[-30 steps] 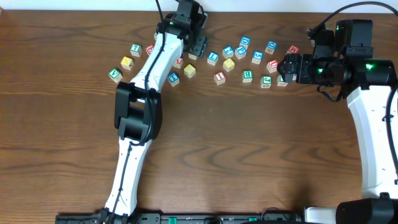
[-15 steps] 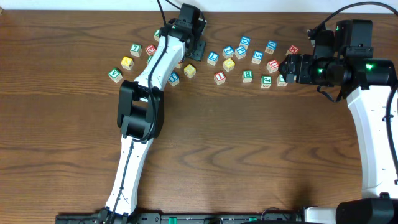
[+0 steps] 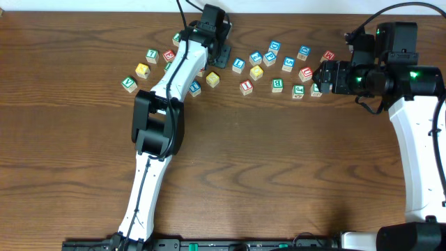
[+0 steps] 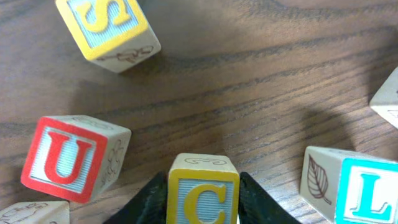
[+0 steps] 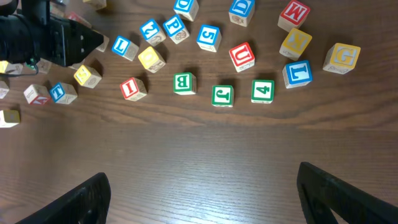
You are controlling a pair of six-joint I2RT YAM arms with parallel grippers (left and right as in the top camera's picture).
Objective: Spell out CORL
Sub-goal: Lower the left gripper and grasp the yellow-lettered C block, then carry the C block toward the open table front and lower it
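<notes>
My left gripper (image 4: 202, 202) is shut on a yellow-framed block with a yellow C (image 4: 202, 194), one black finger on each side. In the overhead view this gripper (image 3: 220, 54) is among the scattered letter blocks and hides the C block. A red U block (image 4: 68, 158), a yellow S block (image 4: 106, 22) and a blue L block (image 4: 364, 191) lie around it. My right gripper (image 5: 202, 199) is open and empty over bare wood, near the blocks' right end (image 3: 322, 77). I cannot pick out an O or R block.
Many letter and number blocks lie in a band across the far table, among them a red I (image 5: 132, 88), green B (image 5: 184, 83), green J (image 5: 222, 95), green 4 (image 5: 262, 91) and red U (image 5: 241, 55). The left arm (image 3: 157, 111) stretches up the table's left half.
The left gripper shifted slightly between one second and half a second ago, then stayed put. The right arm has not moved.
</notes>
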